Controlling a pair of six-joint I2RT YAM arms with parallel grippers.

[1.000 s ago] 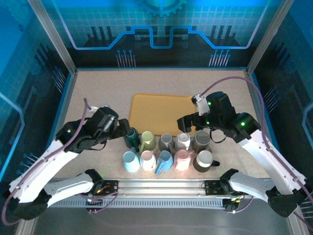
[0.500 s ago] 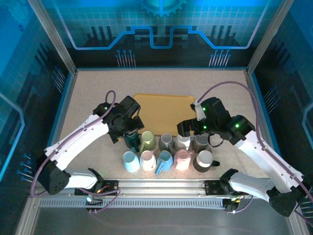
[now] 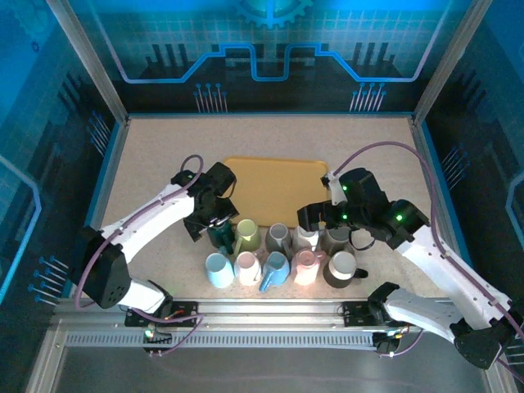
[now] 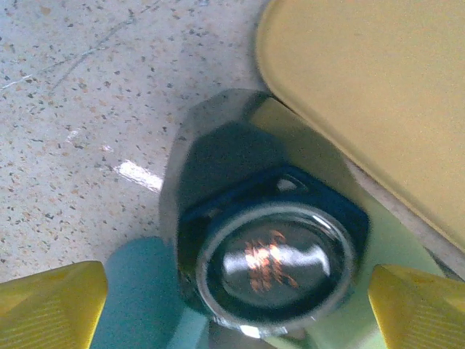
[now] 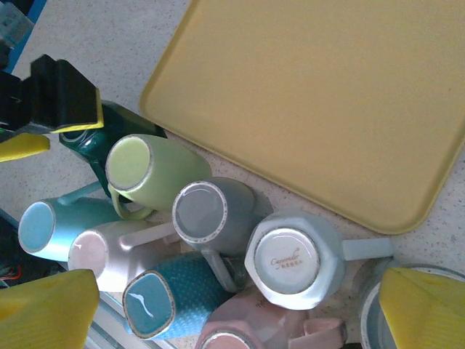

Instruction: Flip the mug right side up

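Since a second ago, my left claw (image 3: 214,223) has come down at the tray's near-left corner. It stands spread wide astride the dark green mug (image 4: 272,254), fingers (image 4: 51,309) clear of it. Mug: bottom up on the bench (image 3: 164,147), just beside that tray corner, among other mugs (image 3: 277,237). My right claw (image 3: 315,219) hangs released over the tray's near-right corner.

Between the left jaws' yellow pads (image 4: 47,305), a glossy dark-green ceramic mug (image 4: 269,254); beyond, a flat mustard-yellow tray (image 4: 378,94) on the beige speckled stone counter (image 4: 73,109).
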